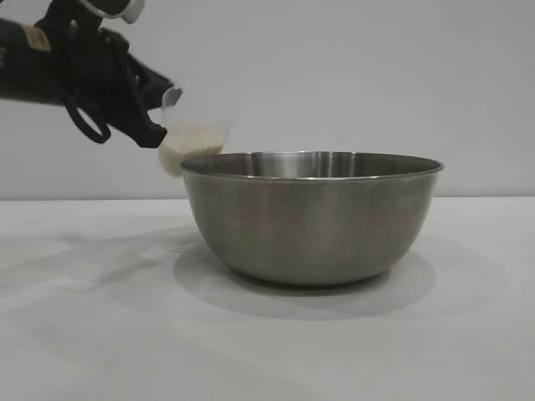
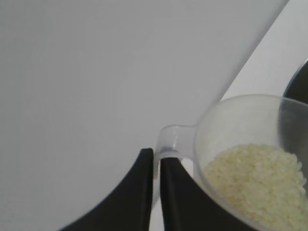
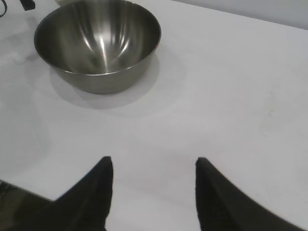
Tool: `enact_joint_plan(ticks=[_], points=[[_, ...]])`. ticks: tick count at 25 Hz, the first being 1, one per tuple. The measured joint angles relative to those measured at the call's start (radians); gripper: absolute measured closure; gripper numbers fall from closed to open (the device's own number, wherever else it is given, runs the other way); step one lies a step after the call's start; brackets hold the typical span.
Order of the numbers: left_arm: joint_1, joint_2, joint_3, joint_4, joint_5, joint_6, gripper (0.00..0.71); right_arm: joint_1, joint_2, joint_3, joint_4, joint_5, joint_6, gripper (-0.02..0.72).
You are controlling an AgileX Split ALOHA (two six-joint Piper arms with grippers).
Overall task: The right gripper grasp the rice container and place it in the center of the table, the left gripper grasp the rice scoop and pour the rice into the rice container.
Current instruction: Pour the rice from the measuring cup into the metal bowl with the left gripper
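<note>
The rice container [image 1: 311,215] stands upright on the table [image 1: 92,334], empty inside in the right wrist view [image 3: 98,43]. My left gripper [image 1: 155,117] is shut on the handle of the rice scoop [image 1: 194,134] and holds it tilted at the container's left rim, above the table. The rice [image 1: 191,149] lies heaped toward the scoop's low side. In the left wrist view the fingers [image 2: 142,192] pinch the scoop handle [image 2: 168,142], and the rice [image 2: 260,178] fills the cup's lower part. My right gripper [image 3: 153,161] is open and empty, back from the container, above bare cloth.
A plain grey wall stands behind the table. The table's near edge shows in the right wrist view [image 3: 29,192]. White cloth lies bare around the container on all sides.
</note>
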Motion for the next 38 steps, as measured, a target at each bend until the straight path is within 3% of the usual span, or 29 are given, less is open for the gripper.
enact_joint_plan(ticks=[8, 12, 23, 30, 38], points=[[-0.073, -0.032, -0.047, 0.249, 0.116, 0.367, 0.710, 0.000, 0.000, 0.000, 0.000, 0.000, 0.000, 0.324], [-0.079, -0.032, -0.086, 0.382, 0.195, 0.447, 0.710, 0.000, 0.000, 0.000, 0.000, 0.000, 0.000, 0.324], [-0.110, -0.032, -0.215, 0.630, 0.294, 0.490, 0.710, 0.000, 0.000, 0.000, 0.000, 0.000, 0.000, 0.324], [-0.126, -0.032, -0.251, 0.715, 0.320, 0.506, 0.710, 0.000, 0.000, 0.000, 0.000, 0.000, 0.000, 0.324], [-0.127, -0.032, -0.251, 0.731, 0.335, 0.506, 0.710, 0.000, 0.000, 0.000, 0.000, 0.000, 0.000, 0.324]])
